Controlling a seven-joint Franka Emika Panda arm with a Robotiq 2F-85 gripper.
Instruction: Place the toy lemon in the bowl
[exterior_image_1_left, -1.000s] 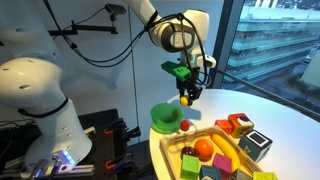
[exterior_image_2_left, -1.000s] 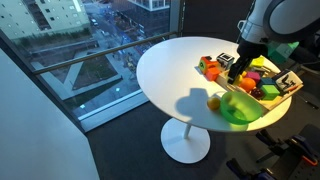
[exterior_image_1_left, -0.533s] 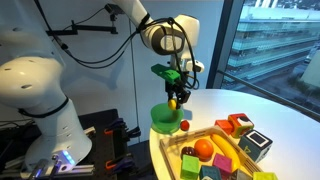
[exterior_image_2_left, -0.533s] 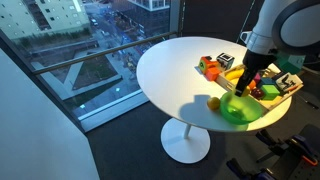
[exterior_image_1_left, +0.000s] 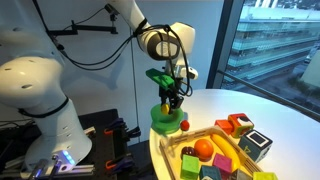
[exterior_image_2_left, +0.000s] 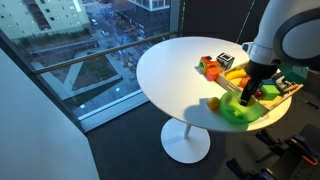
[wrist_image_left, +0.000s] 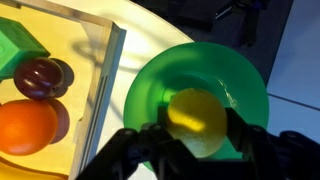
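One relation decides the coming move: the toy lemon (wrist_image_left: 197, 118) hangs straight over the bowl (wrist_image_left: 143, 90), not beside it. In the wrist view the yellow fruit sits against the bowl's green floor, a little to the near side of centre, with the rim showing on either side and beyond it. It looks almost round from above, so no long axis can be made out.

In both exterior views the hand (exterior_image_1_left: 168, 100) is low above the bowl (exterior_image_1_left: 160, 122), which stands near the edge of the white desk (exterior_image_2_left: 165, 70), just beside the wooden tray (wrist_image_left: 110, 65) of toys. Whether the lemon touches the bowl's floor or hangs just clear of it, I cannot tell.

The hand is closed down to the lemon's width. Its dark fingers (wrist_image_left: 135, 150) press the fruit from two opposite sides, and nothing else is in their grip.

By my judgement no sideways travel is needed; what remains is to let go, perhaps after sinking slightly. A round toy may roll when freed, but the bowl's wall should contain it.
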